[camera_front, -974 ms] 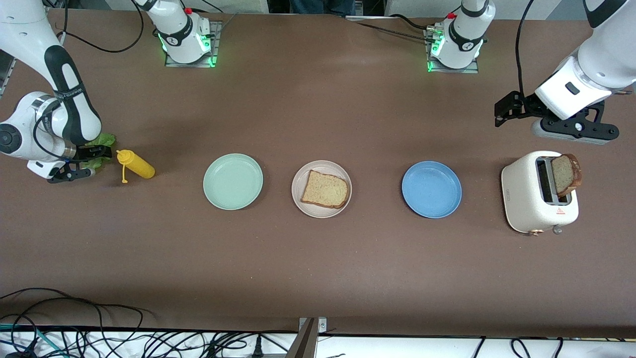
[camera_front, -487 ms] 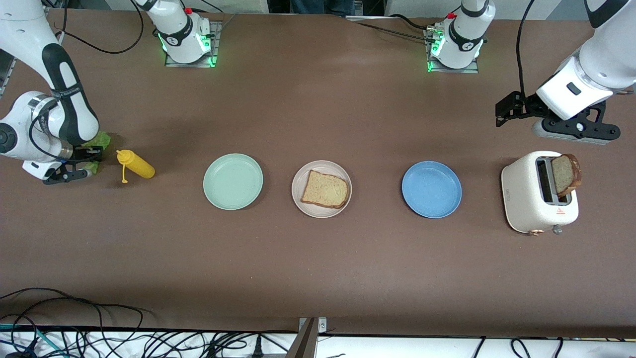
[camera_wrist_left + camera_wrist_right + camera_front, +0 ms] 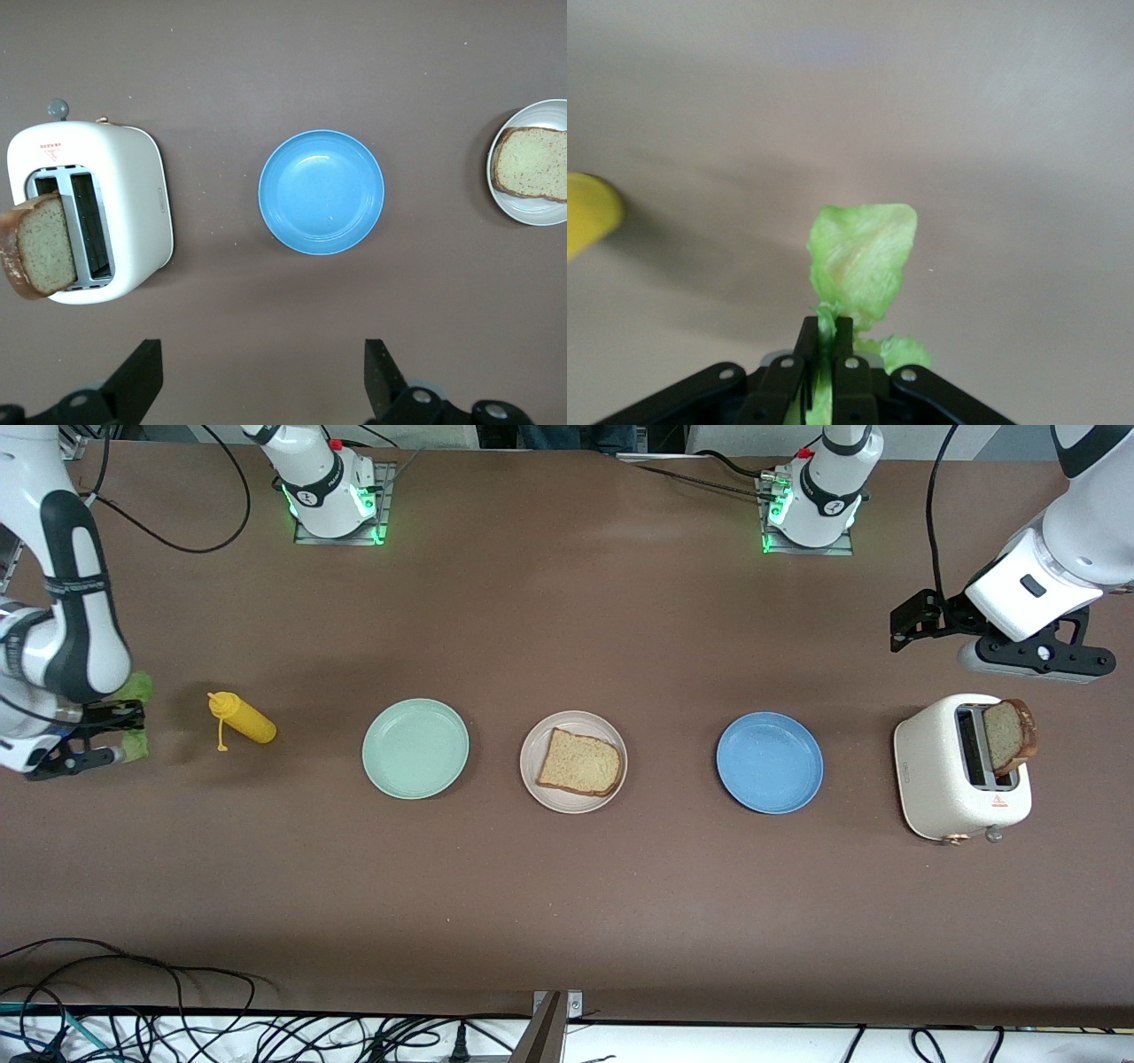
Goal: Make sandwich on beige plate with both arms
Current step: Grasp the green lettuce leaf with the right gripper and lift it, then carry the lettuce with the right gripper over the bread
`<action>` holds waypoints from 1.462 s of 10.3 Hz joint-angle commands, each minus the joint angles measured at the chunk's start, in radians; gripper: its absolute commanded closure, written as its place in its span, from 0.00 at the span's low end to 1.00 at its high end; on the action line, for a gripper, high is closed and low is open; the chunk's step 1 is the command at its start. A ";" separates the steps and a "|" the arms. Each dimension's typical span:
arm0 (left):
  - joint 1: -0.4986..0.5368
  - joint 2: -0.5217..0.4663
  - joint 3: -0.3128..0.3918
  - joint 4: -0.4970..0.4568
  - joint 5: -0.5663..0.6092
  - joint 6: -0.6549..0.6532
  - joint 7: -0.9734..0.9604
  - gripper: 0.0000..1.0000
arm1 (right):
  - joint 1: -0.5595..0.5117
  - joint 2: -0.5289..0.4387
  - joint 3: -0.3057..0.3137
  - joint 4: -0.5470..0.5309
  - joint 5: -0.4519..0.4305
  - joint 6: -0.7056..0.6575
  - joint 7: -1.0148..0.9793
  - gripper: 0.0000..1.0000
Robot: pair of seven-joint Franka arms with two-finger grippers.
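Note:
The beige plate [image 3: 567, 805] sits mid-table with one bread slice [image 3: 578, 762] flat on it. A second bread slice [image 3: 1010, 735] sticks up out of the white toaster [image 3: 939, 779]. My right gripper [image 3: 84, 737] is shut on a ruffled green lettuce leaf [image 3: 135, 689] and holds it above the table at the right arm's end. In the right wrist view the leaf [image 3: 861, 257] hangs from the shut gripper [image 3: 830, 326]. My left gripper [image 3: 1036, 662] is open and empty above the table beside the toaster. Its wrist view shows the open gripper [image 3: 263, 376], toaster [image 3: 133, 204] and slice [image 3: 40, 248].
A yellow squeeze bottle [image 3: 244, 721] lies near the right gripper. A mint-green plate [image 3: 415, 790] and a blue plate [image 3: 769, 806] flank the beige plate. Cables run along the table's front edge [image 3: 266, 1036].
My right gripper has carried the lettuce away from the yellow bottle toward the right arm's end of the table. My left gripper has drifted slightly.

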State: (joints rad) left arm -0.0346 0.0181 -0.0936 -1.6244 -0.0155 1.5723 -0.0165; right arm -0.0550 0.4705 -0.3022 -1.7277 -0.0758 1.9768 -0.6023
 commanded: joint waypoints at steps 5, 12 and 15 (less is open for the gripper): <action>0.001 0.010 -0.005 0.028 0.017 -0.021 -0.005 0.00 | 0.252 0.003 0.005 0.419 0.007 -0.606 0.238 1.00; 0.001 0.010 -0.005 0.028 0.017 -0.021 -0.003 0.00 | 0.648 0.074 0.011 0.461 0.422 -0.499 1.133 1.00; 0.001 0.010 -0.005 0.029 0.017 -0.021 0.000 0.00 | 0.753 0.166 0.018 0.461 0.519 -0.267 1.372 1.00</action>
State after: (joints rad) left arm -0.0331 0.0196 -0.0951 -1.6210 -0.0155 1.5708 -0.0165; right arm 0.6693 0.5868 -0.2752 -1.2937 0.3938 1.6438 0.6809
